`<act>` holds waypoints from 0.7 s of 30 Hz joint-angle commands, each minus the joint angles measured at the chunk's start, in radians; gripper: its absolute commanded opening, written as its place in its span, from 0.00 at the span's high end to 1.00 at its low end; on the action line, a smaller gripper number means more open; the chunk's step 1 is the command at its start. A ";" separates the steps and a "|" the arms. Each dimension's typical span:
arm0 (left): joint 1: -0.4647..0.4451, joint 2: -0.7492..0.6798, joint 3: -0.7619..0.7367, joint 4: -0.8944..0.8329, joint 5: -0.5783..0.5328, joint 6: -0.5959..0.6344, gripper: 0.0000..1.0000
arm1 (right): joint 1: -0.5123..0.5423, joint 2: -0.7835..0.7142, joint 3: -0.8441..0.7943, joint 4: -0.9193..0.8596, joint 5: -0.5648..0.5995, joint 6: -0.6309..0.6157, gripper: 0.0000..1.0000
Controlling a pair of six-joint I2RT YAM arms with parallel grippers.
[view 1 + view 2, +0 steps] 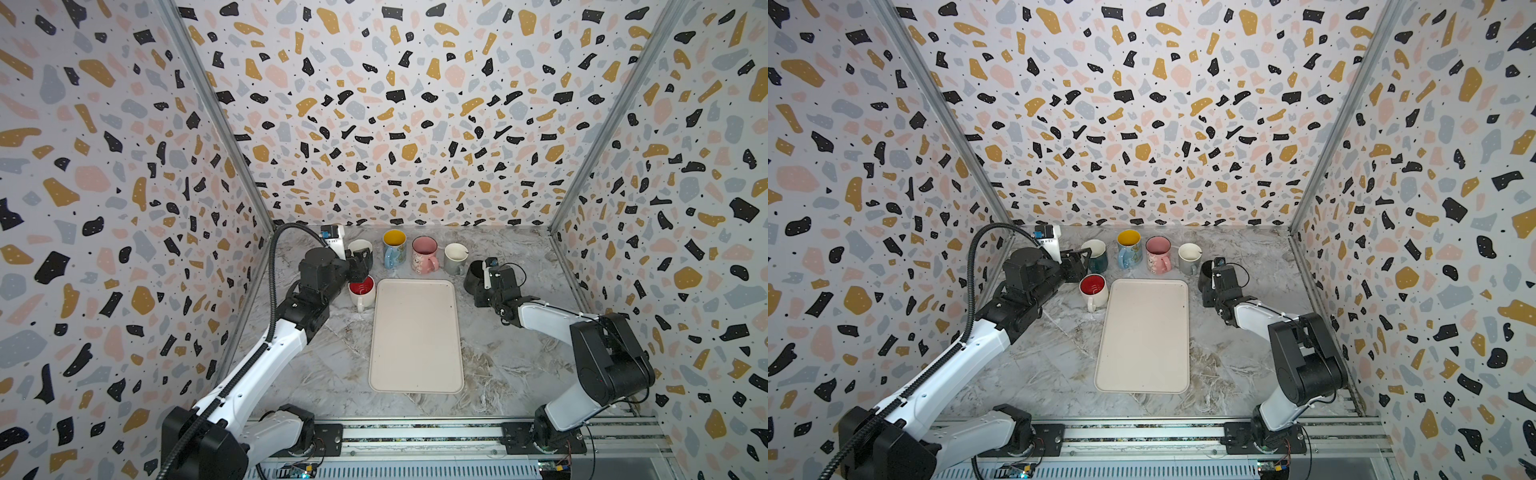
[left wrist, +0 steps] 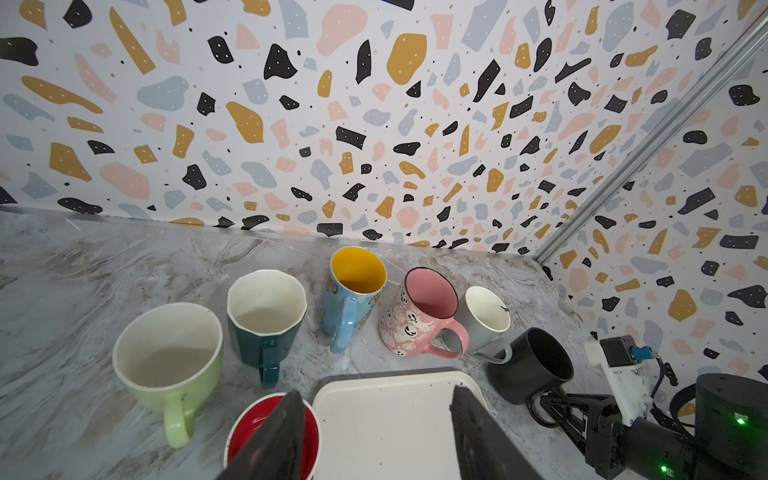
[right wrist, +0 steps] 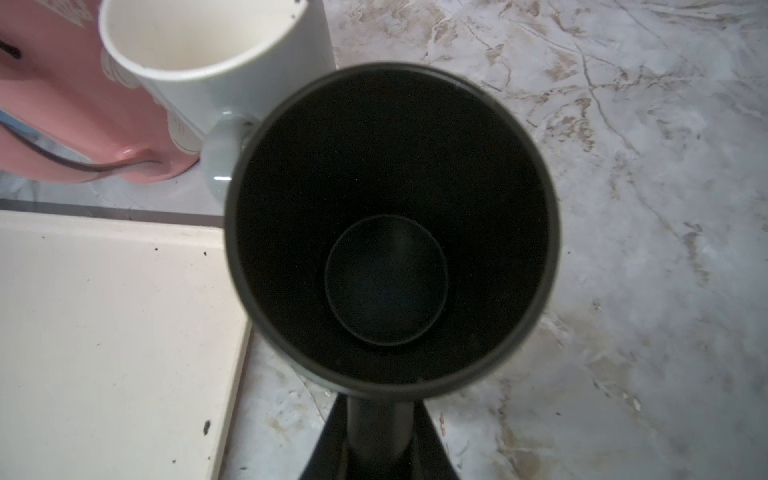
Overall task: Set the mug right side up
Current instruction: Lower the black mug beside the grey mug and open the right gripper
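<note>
The black mug (image 1: 473, 275) (image 1: 1207, 275) (image 2: 536, 365) is mouth up just right of the tray's far corner, close beside the grey mug. The right wrist view looks straight down into its dark inside (image 3: 390, 224). My right gripper (image 1: 489, 286) (image 1: 1217, 286) (image 2: 552, 409) (image 3: 380, 419) is shut on the mug's handle. Whether the mug's base touches the table I cannot tell. My left gripper (image 1: 359, 266) (image 1: 1077, 262) (image 2: 374, 399) is open and holds nothing, hovering over the red-lined mug (image 1: 361, 291) (image 1: 1093, 286) (image 2: 245, 424) and the tray's far left corner.
A cream tray (image 1: 415, 336) (image 1: 1144, 336) (image 2: 386, 415) (image 3: 104, 332) lies in the middle. Along the back stand a teal mug (image 1: 1096, 254), a blue mug with a yellow inside (image 1: 394, 247), a pink mug (image 1: 424, 253) and a grey mug (image 1: 456, 257). A green mug (image 2: 168, 357) stands far left.
</note>
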 commanded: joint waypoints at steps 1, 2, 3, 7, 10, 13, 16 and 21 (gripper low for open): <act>0.005 -0.011 -0.003 0.055 0.015 -0.006 0.42 | -0.003 -0.008 0.011 0.087 0.007 0.001 1.00; 0.006 -0.010 -0.003 0.054 0.016 -0.006 0.42 | -0.003 -0.005 0.011 0.088 0.007 0.002 0.98; 0.005 -0.011 -0.003 0.054 0.017 -0.006 0.42 | -0.003 -0.002 0.013 0.088 0.007 0.003 0.97; 0.006 -0.017 -0.006 0.060 0.018 -0.003 0.42 | -0.003 0.009 0.016 0.087 0.005 0.005 0.93; 0.005 -0.022 -0.009 0.059 0.018 -0.002 0.42 | -0.003 0.016 0.016 0.086 0.007 0.008 0.88; 0.007 -0.025 -0.009 0.057 0.017 0.002 0.42 | -0.003 0.016 0.015 0.081 0.007 0.009 0.82; 0.007 -0.028 -0.009 0.057 0.015 0.004 0.41 | -0.003 0.007 0.013 0.080 0.006 0.012 0.77; 0.009 -0.033 -0.009 0.053 0.014 0.013 0.41 | -0.003 -0.017 0.002 0.080 -0.001 0.014 0.67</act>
